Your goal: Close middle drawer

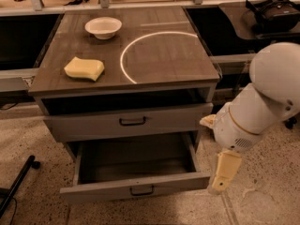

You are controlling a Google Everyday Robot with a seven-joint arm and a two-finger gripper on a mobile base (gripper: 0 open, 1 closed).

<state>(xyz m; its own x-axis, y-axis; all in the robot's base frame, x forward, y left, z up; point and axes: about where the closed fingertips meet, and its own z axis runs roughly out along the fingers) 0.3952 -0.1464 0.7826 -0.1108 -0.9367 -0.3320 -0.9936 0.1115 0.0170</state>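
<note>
The gripper [224, 175], open or shut I could not tell, hung just beside the pulled-out middle drawer [103, 191]; a square push near its handle [141, 190] seemed best.

The arm [265, 100] runs off the right edge; its gripper [224, 173] hangs beside the middle drawer [103, 190] (black pole [18, 182] cut off lower left).

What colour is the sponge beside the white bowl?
Yellow rectangular sponge, camera view; the beige gripper hangs beside the open grey wooden middle drawer.
</note>
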